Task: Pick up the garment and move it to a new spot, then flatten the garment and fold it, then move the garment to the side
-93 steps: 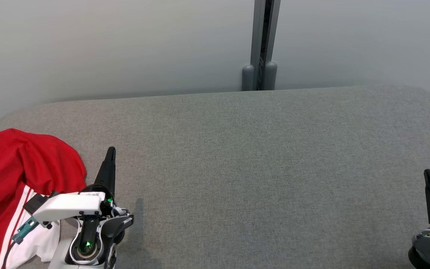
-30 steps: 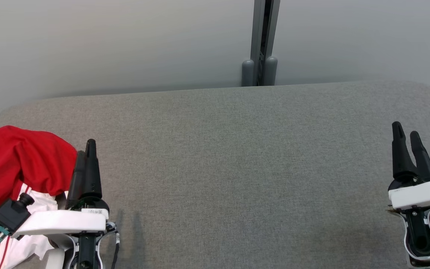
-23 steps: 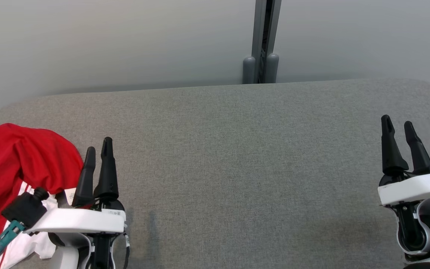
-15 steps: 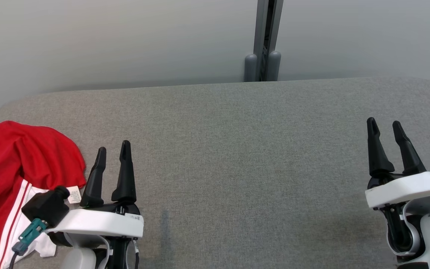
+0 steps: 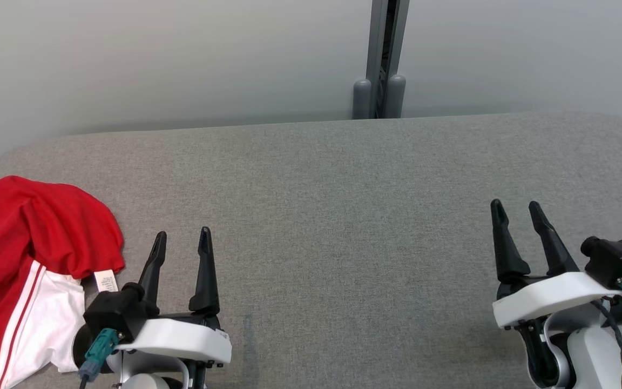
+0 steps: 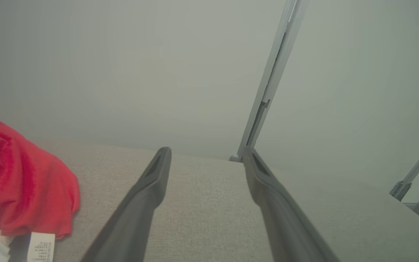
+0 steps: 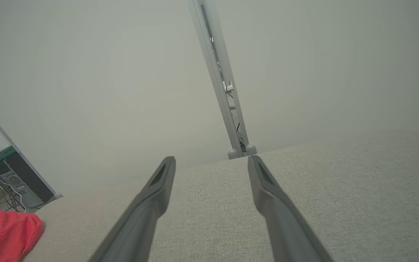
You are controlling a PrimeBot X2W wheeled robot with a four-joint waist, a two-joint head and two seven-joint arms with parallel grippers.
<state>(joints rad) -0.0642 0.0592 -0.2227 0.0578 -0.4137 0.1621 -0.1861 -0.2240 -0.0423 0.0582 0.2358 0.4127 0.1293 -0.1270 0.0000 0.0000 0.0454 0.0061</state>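
Note:
The garment [image 5: 25, 254] is red with a white panel and red stripes, lying bunched at the left end of the grey table [image 5: 343, 216]; a white label sticks out at its right edge. It also appears in the left wrist view as a red heap [image 6: 20, 185] and far left in the right wrist view [image 7: 6, 233]. My left gripper [image 5: 181, 237] stands open just right of the garment, apart from it, holding nothing. My right gripper [image 5: 516, 208] is open over the table's right part, empty. The same open jaws show in the left wrist view [image 6: 206, 156] and right wrist view [image 7: 211, 160].
A pale wall with a grey vertical post [image 5: 384, 59] runs behind the table. Shelving with cables [image 7: 2, 182] stands beyond the table's left end. The table's far edge curves down at both ends.
Both grippers turned from edge-on to flat and opened. The left one shifted right, away from the garment; the right one moved left. The garment stayed put.

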